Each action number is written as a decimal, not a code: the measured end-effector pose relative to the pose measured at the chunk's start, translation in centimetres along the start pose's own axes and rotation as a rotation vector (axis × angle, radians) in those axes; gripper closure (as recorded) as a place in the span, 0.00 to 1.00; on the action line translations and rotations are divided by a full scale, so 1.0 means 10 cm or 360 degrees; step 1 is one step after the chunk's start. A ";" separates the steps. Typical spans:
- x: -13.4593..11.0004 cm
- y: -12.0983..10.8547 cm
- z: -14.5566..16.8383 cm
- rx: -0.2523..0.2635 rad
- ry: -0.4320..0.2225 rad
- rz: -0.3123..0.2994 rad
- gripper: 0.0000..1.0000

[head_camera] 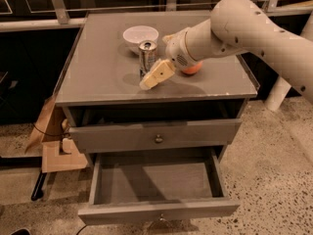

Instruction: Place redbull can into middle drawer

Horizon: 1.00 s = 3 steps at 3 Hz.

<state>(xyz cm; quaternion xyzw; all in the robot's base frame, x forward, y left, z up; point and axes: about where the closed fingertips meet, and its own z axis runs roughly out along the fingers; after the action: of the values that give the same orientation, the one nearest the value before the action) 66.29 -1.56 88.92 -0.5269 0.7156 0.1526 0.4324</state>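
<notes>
The redbull can (146, 56) stands upright on the grey cabinet top (102, 77), in front of a white bowl (141, 34). My gripper (152, 78) comes in from the right and sits against the can's lower right side, its cream fingers (159, 73) pointing down-left in front of the can. The middle drawer (156, 182) is pulled open below and holds nothing; its knob (160, 217) shows at the front edge. An orange (191, 68) lies behind my wrist, mostly hidden.
The upper drawer (156, 137) with a round knob is pushed in only part way, a dark gap above it. Cardboard pieces (54, 146) lean at the cabinet's left. A white post (279, 89) stands at the right on the speckled floor.
</notes>
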 end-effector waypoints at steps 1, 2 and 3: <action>-0.11 0.03 0.20 -0.0057 -0.0043 -0.0009 0.00; -0.20 0.09 0.33 -0.0113 -0.0079 -0.0029 0.19; -0.20 0.09 0.33 -0.0114 -0.0079 -0.0029 0.42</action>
<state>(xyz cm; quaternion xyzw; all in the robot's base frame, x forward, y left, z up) 67.14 2.26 88.33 -0.5446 0.6938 0.1872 0.4323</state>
